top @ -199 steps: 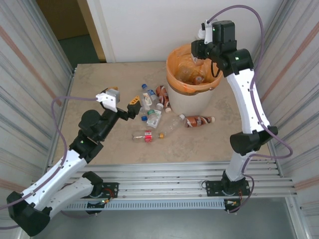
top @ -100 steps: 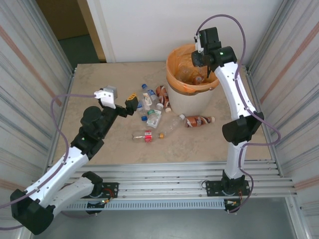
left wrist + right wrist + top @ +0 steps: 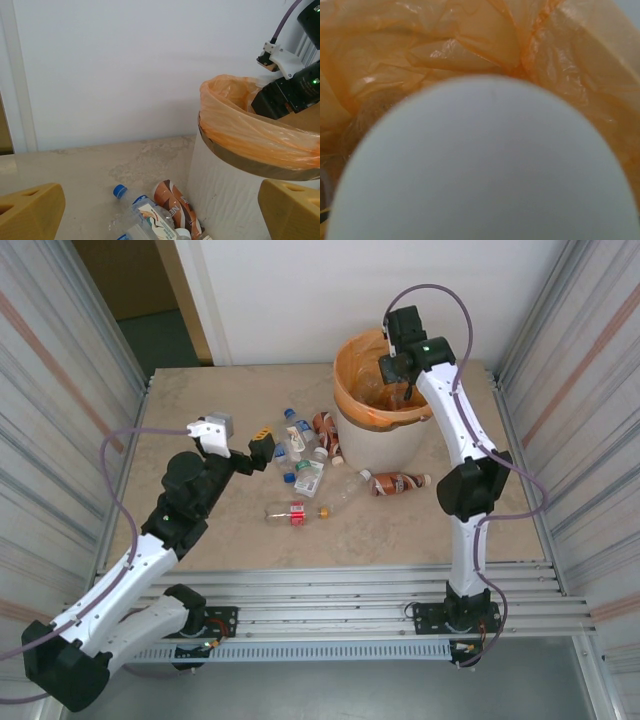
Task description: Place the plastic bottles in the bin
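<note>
— What's the surface?
— A beige stone-look table (image 3: 200,400), with aluminium rails (image 3: 350,590) along its near edge.
— And around it?
— White wall (image 3: 300,290) far, ribbed metal panels (image 3: 50,360) left and right.

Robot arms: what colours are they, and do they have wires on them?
Both the left arm and the right arm have white tube-like segments joined by chunky black joints. A thin purple cable loops loosely along each one. The left tool has blocky yellow-orange fingers. A tiny green light glows near the right arm's wrist.
</note>
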